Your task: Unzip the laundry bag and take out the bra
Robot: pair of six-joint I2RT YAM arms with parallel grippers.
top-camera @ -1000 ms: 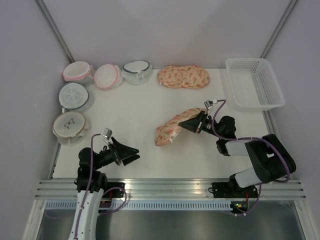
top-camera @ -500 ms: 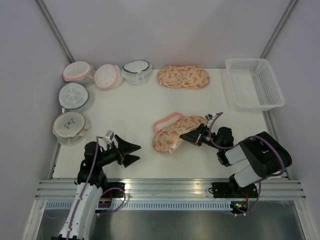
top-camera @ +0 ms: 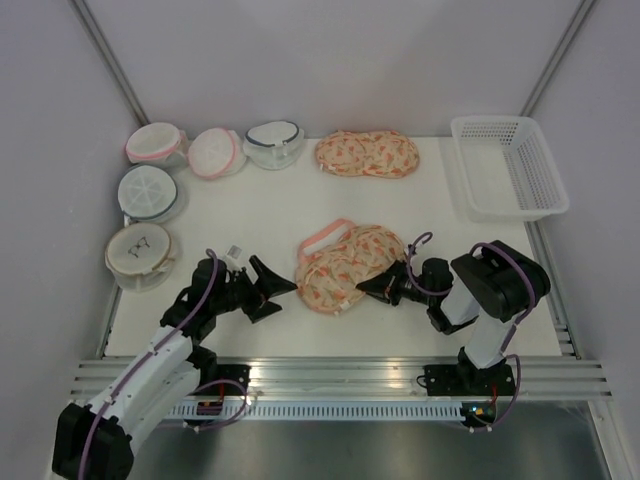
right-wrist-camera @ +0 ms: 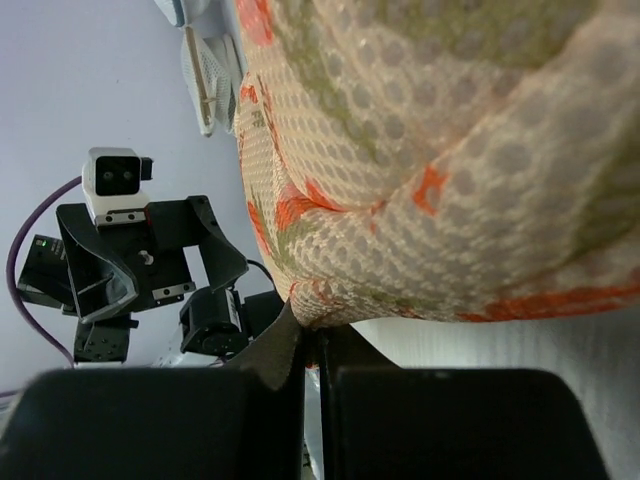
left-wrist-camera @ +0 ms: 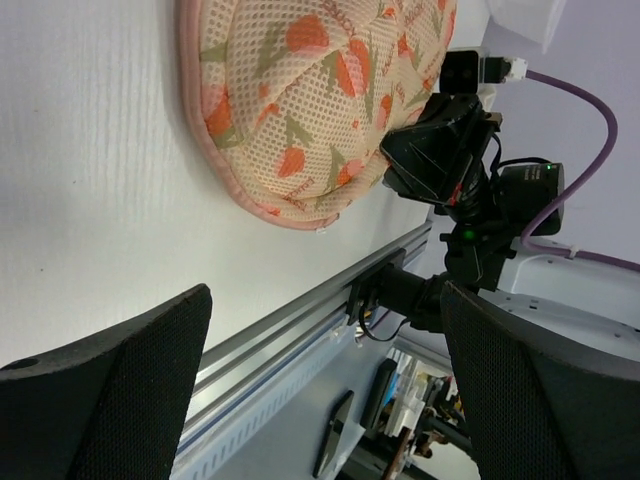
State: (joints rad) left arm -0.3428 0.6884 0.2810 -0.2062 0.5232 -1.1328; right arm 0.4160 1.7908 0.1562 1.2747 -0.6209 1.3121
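**Bag pinned at the near edge, zip not yet worked**

The laundry bag [top-camera: 350, 265] lies on the table [top-camera: 260, 215] close to the near edge, about midway along it, with a pink loop of trim standing out at its far-left end. The right fingers [top-camera: 372, 288] are pressed together on the bag's near-right rim. The right wrist view shows mesh and trim pinched between them, but not whether the zip pull is in that pinch. The left fingers [top-camera: 284, 297] are spread wide and sit just beside the bag's left end, not touching it. The bra does not show anywhere; it is presumably inside the bag.

This looks like the opening step: one arm steadies the bag while the other comes in for the zip. The next move probably calls for the left fingers to close on the left end or the pull, so that the two arms can draw apart along the zip line. The soft mesh may bunch instead of sliding.

A second ago the right arm held the bag tilted, further from the near edge and more to the right. It now lies flatter and nearer. The left arm has swung in from the left toward it.

A look-alike bag [top-camera: 367, 153] rests untouched at the far edge.
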